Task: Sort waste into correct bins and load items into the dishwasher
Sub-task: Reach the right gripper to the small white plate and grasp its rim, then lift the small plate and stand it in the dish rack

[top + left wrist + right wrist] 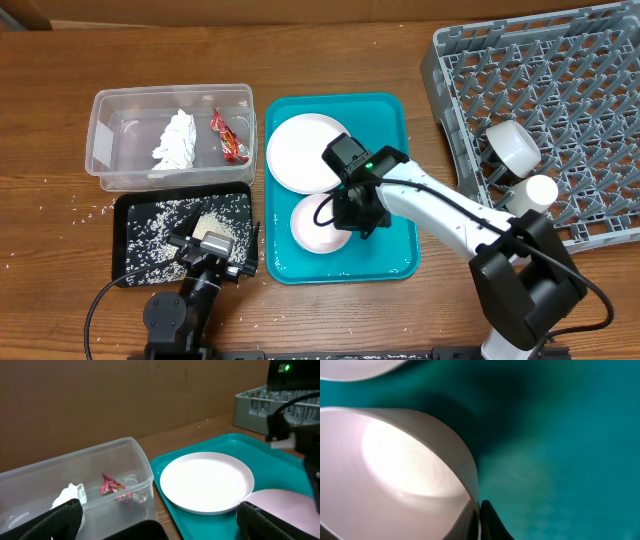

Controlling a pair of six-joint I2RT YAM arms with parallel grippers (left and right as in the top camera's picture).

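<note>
From above, the right gripper (pixel 350 215) is seen low over the near half of the teal tray (pixel 395 110), right on the edge of the smaller white dish (pixel 312 228). How the jaws stand cannot be made out from up there. That is settled by the right wrist camera: the dish's thin rim is pinched at the bottom of the frame, one dark fingertip (pixel 492 522) pressed to its outer side. The dish is gripped, then. It is shown close up as a smooth, glossy white bowl-shaped wall with a bright glare inside, teal all around it.

The large round white plate (pixel 295 150) is found on the far half of the teal tray, its near edge overlapped by the dish. From the left wrist camera it is seen as flat, clean and low-rimmed.

The left gripper (pixel 205 240) is held over the black tray (pixel 125 265), just left of the teal tray, where white rice grains (pixel 160 225) are scattered. Its dark fingers (pixel 60 520) are seen wide apart from above and in its own view, with nothing between them.

Beyond the black tray, the clear tub (pixel 105 130) is seen, with the white tissue (pixel 177 140) and red wrapper (pixel 230 137) inside.

Right of the teal tray, a round bowl (pixel 512 145) and the white cup (pixel 541 190) are lodged in the grey dish rack (pixel 560 90), visible only from overhead.
</note>
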